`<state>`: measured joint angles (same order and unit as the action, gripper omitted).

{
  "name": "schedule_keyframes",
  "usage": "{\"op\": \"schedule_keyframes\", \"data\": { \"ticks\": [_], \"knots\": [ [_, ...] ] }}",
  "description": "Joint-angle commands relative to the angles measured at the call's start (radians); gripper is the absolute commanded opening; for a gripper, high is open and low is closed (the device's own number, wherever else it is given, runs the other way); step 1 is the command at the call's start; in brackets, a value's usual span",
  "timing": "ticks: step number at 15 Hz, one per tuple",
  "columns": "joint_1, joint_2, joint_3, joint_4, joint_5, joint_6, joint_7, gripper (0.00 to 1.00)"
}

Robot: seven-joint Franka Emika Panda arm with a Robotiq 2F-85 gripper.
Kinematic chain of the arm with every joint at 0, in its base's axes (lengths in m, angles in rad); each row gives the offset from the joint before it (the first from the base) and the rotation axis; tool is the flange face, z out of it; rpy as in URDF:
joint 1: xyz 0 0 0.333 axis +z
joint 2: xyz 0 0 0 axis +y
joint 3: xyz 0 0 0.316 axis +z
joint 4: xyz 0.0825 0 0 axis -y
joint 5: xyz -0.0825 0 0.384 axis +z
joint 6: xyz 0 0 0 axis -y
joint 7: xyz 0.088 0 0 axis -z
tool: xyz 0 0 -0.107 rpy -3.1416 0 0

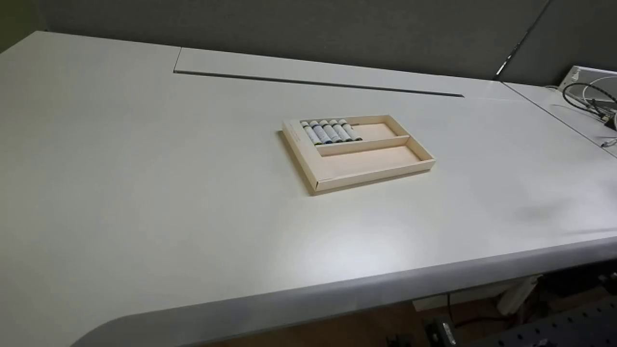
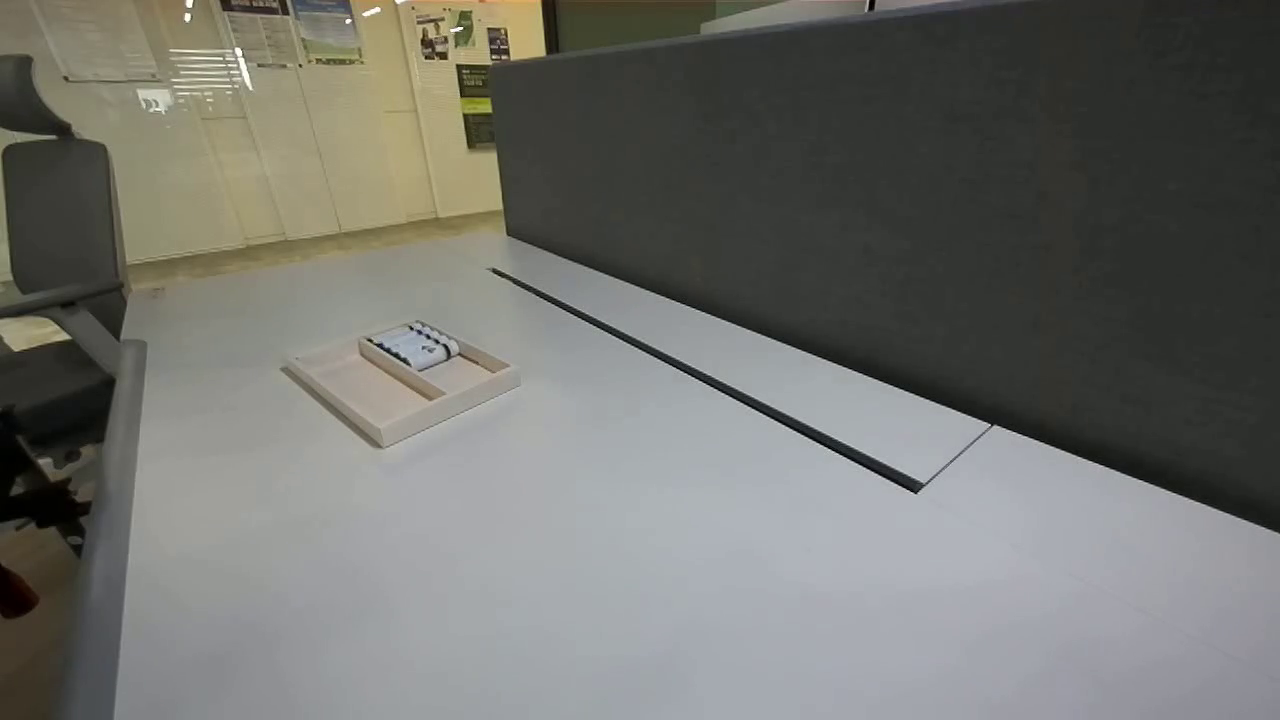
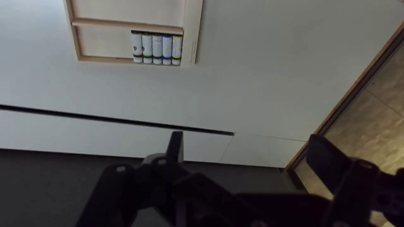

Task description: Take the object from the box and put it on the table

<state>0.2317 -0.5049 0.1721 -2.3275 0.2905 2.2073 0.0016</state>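
Gripper, wrist view only

You are in what looks like an office: in the wrist view, past your hand, lies a white counter with a long dark slot; both exterior views show a grey partition along its edge, and in an exterior view you see a chair with headrest and armrest, and a pale wall with posters.
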Motion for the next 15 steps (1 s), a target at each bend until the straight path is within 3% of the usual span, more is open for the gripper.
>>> {"op": "schedule_keyframes", "data": {
  "ticks": [1,7,11,14,15],
  "knots": [
    [0.008,0.107,-0.018,0.049,-0.019,0.122,-0.098,1.0],
    [-0.016,0.376,-0.064,0.153,-0.042,0.196,-0.264,1.0],
    [-0.073,0.553,-0.079,0.212,-0.064,0.21,-0.259,1.0],
    [-0.11,0.63,-0.084,0.245,-0.115,0.161,-0.155,1.0],
    [-0.113,0.592,-0.066,0.191,-0.082,0.212,-0.236,1.0]
  ]
}}
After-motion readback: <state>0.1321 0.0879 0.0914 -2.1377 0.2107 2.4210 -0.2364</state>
